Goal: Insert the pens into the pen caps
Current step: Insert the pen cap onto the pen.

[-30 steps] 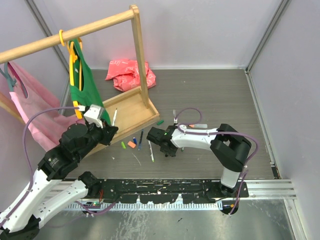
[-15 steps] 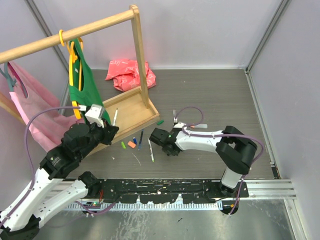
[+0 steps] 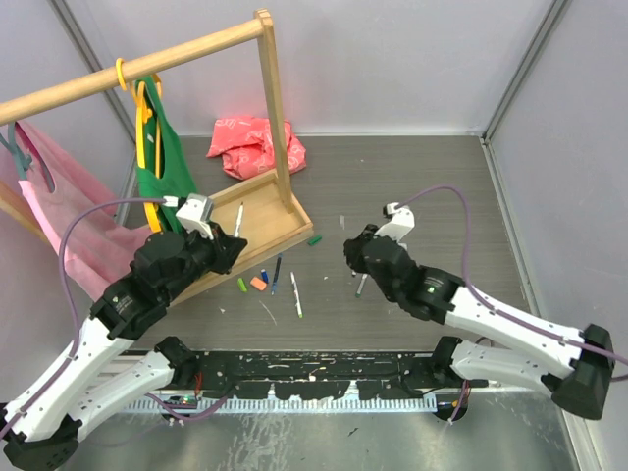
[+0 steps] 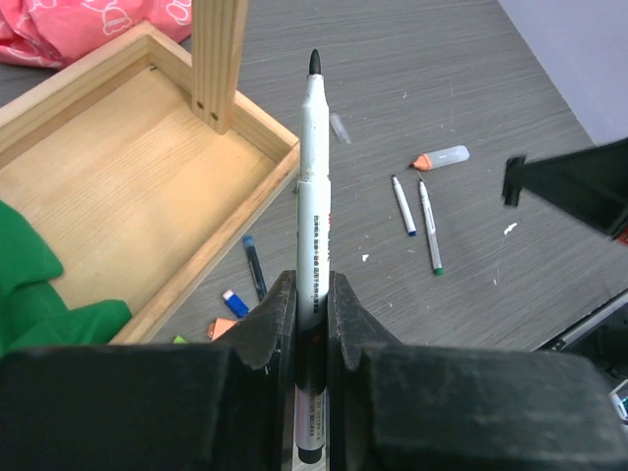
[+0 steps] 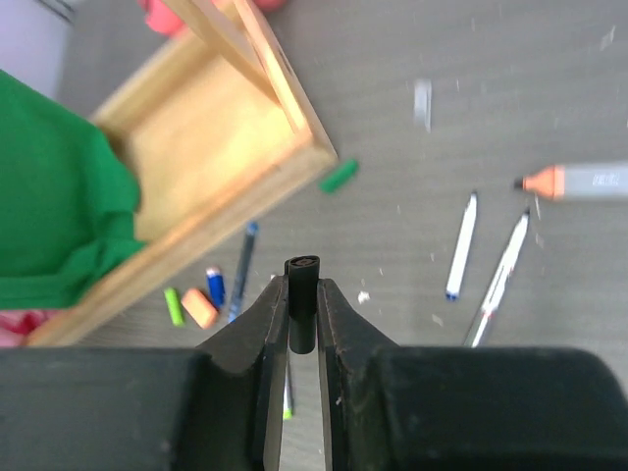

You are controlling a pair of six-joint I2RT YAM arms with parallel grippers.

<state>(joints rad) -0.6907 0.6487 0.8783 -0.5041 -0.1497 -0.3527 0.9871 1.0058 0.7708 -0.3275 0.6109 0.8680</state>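
Note:
My left gripper [image 4: 312, 294] is shut on a white pen [image 4: 314, 186], whose black tip points up and away. That same pen [image 3: 238, 218] sticks out over the wooden tray in the top view. My right gripper [image 5: 302, 306] is shut on a short black pen cap [image 5: 302, 285] with its open end facing the camera, and hangs above the table [image 3: 351, 251]. Loose on the table lie a blue-tipped pen [image 5: 461, 245], a dark blue pen [image 5: 242, 270], a green-tipped pen [image 3: 296, 294] and an orange-tipped marker [image 5: 579, 182]. Near them lie green [image 5: 339, 177], orange [image 5: 199, 307] and blue [image 5: 216, 287] caps.
A wooden tray [image 3: 257, 201] with an upright post [image 3: 275, 108] and a rail stands at the back left. A green cloth [image 3: 162, 167] hangs from that rail. A pink bundle [image 3: 253, 142] lies behind the tray. A second green cap [image 3: 241, 285] lies by the tray's front edge.
My right gripper has closed on the black cap, risen from the table and drawn back to the right. The left gripper with its pen has shifted slightly right.

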